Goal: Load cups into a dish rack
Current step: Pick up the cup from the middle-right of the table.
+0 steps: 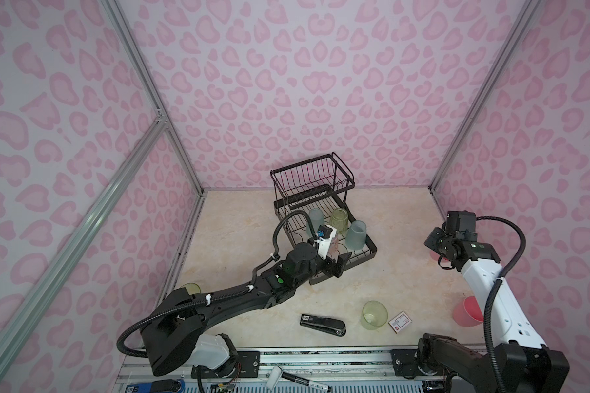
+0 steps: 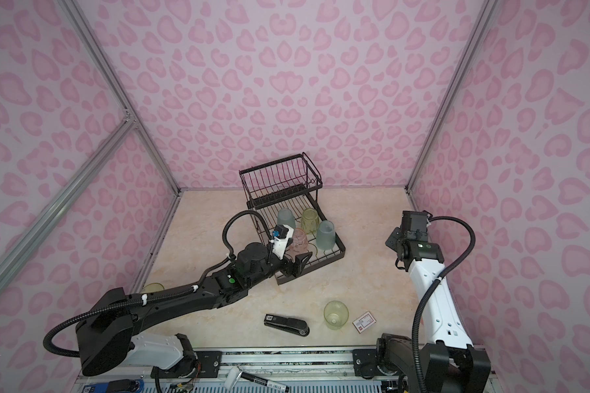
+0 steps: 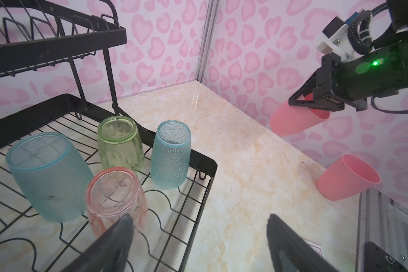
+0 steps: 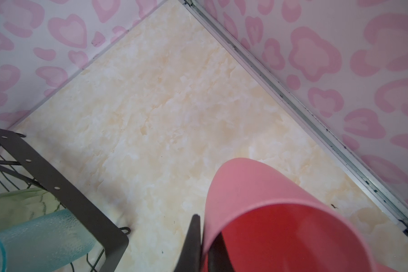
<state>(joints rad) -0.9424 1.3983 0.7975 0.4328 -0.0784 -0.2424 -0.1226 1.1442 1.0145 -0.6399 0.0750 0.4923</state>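
Note:
The black wire dish rack (image 1: pixel 372 252) stands at the back middle. In its lower tray, upside down, are two teal cups (image 3: pixel 50 179) (image 3: pixel 170 155), a yellow-green cup (image 3: pixel 119 143) and a clear pink cup (image 3: pixel 113 195). My left gripper (image 3: pixel 199 217) is open at the tray's near corner, one finger beside the clear pink cup, holding nothing. My right gripper (image 4: pixel 205 226) is shut on the wall of an opaque pink cup (image 4: pixel 269 188), one finger inside and one outside. That cup is held on its side near the right wall.
A second opaque pink cup (image 1: pixel 467 311) stands by the right wall. A yellow-green cup (image 1: pixel 373 314) stands on the table at the front, between a black stapler (image 1: pixel 322 325) and a small card box (image 1: pixel 400 321). Another yellow-green cup (image 1: pixel 189 288) shows behind the left arm.

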